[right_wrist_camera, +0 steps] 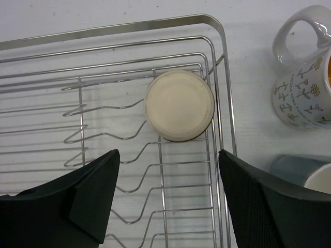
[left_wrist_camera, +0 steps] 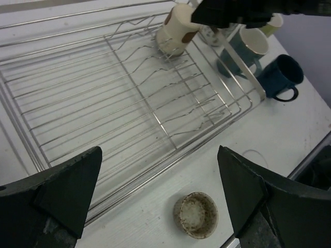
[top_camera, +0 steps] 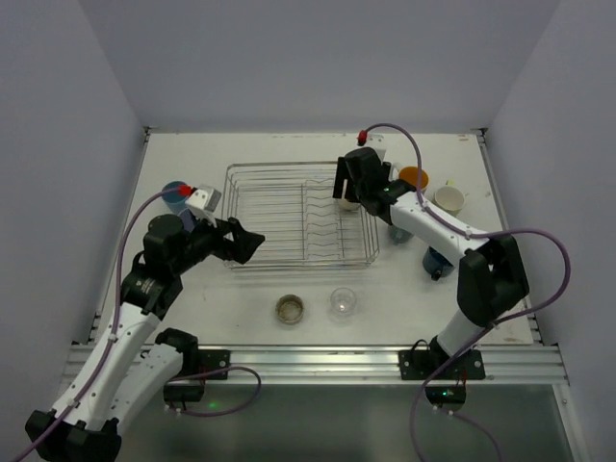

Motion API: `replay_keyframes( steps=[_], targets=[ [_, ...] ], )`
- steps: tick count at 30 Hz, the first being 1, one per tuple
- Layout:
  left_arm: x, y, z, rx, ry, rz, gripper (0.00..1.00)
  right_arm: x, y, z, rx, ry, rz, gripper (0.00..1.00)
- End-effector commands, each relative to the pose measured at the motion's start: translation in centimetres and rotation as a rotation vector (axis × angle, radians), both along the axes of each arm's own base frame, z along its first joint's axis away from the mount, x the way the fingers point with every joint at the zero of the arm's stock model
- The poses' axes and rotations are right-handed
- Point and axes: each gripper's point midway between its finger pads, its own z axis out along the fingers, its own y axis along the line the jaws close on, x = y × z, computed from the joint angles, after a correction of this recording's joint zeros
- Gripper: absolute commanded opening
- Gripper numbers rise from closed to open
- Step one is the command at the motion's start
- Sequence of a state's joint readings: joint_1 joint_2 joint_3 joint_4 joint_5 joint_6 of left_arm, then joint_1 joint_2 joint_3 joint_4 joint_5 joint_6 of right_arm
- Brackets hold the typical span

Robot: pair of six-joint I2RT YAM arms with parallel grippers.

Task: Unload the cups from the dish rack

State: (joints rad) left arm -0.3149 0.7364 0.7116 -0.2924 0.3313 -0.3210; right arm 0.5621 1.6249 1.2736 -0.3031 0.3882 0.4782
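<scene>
R fingers (right_wrist_camera: 77,206) spread wide above a cream cup (right_wrist_camera: 179,105), upside down in the rack (right_wrist_camera: 155,25) corner. L fingers (left_wrist_camera: 57,191) spread too, holding nothing, by the rack's edge.

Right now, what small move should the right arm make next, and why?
Probably lower the right gripper straight down over the cream cup. Its fingers are open, and in the wrist view the cup lies centred between them. It seems to stand upside down in the corner of the dish rack, the only cup I see inside.
</scene>
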Motion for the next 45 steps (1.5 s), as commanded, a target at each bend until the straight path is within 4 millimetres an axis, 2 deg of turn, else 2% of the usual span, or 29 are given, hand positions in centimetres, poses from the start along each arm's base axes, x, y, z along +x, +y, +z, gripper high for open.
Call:
replay_keyframes(
  steps=[1,3,4,6,12,18,22,24,27,28,31,32,34,35,38,40,41,42,43,44,45],
  targets=[
    [-2.8,-1.8,2.3,-0.06,-0.135,-0.17,0.98,2.4,-1.0,0.3,-0.032,-0.018,-0.092,0.8],
    [-3.2,-1.8,1.9,-0.063,-0.142,-0.177,1.0,3.0,-1.1,0.1,-0.037,-0.017,-0.116,0.81],
    [-3.6,-2.0,2.3,-0.065,-0.155,-0.192,1.0,3.4,-1.0,-0.7,-0.045,-0.002,-0.125,0.81],
    [-4.1,-2.4,2.7,-0.066,-0.165,-0.214,1.0,3.8,-1.0,-0.9,-0.045,0.005,-0.139,0.81],
    [-4.7,-3.2,2.6,-0.064,-0.164,-0.252,1.0,5.0,-0.6,-2.2,-0.063,0.024,-0.151,0.78],
    [-4.7,-3.2,2.4,-0.058,-0.157,-0.25,1.0,5.9,-0.4,-3.8,-0.07,0.049,-0.157,0.77],
    [-4.4,-3.3,2.0,-0.051,-0.141,-0.249,1.0,6.3,-0.6,-4.2,-0.076,0.053,-0.162,0.77],
    [-4.2,-3.3,2.0,-0.049,-0.135,-0.248,1.0,6.4,-0.7,-3.8,-0.076,0.044,-0.164,0.61],
    [-3.9,-3.3,1.9,-0.043,-0.134,-0.239,1.0,6.3,-0.7,-1.7,-0.048,-0.029,-0.155,0.43],
    [-3.7,-3.3,2.0,-0.041,-0.135,-0.235,1.0,6.0,-0.7,0.2,-0.023,-0.071,-0.149,0.39],
    [-3.4,-3.2,1.6,-0.035,-0.122,-0.222,1.0,5.4,-0.4,2.8,-0.001,-0.157,-0.112,0.37],
    [-3.3,-3.1,1.6,-0.032,-0.125,-0.216,1.0,4.9,-0.1,4.7,0.024,-0.203,-0.098,0.37],
    [-3.0,-3.0,1.5,-0.027,-0.12,-0.203,1.0,4.1,0.4,6.6,0.047,-0.242,-0.063,0.36],
    [-3.0,-3.0,1.5,-0.026,-0.119,-0.2,1.0,3.3,0.5,8.3,0.075,-0.28,-0.048,0.36],
    [-2.6,-2.8,1.6,-0.022,-0.121,-0.184,1.0,1.2,1.1,11.1,0.134,-0.332,-0.001,0.36],
    [-2.5,-2.9,1.7,-0.029,-0.124,-0.18,1.0,-0.3,2.4,12.1,0.197,-0.338,0.071,0.36],
    [-2.5,-3.0,1.8,-0.036,-0.125,-0.182,0.99,-1.2,2.9,11.7,0.233,-0.331,0.096,0.36],
    [-2.5,-3.1,2.0,-0.053,-0.121,-0.182,0.99,-2.4,3.2,13.1,0.283,-0.354,0.125,0.36],
    [-2.5,-3.2,2.5,-0.068,-0.133,-0.184,0.98,-3.8,4.5,12.4,0.337,-0.33,0.205,0.36],
    [-2.6,-3.4,2.5,-0.081,-0.13,-0.192,0.98,-4.9,5.3,12.7,0.406,-0.323,0.239,0.36],
    [-2.7,-3.7,2.7,-0.114,-0.111,-0.194,0.97,-6.3,5.5,14.4,0.474,-0.355,0.282,0.36]
  ],
)
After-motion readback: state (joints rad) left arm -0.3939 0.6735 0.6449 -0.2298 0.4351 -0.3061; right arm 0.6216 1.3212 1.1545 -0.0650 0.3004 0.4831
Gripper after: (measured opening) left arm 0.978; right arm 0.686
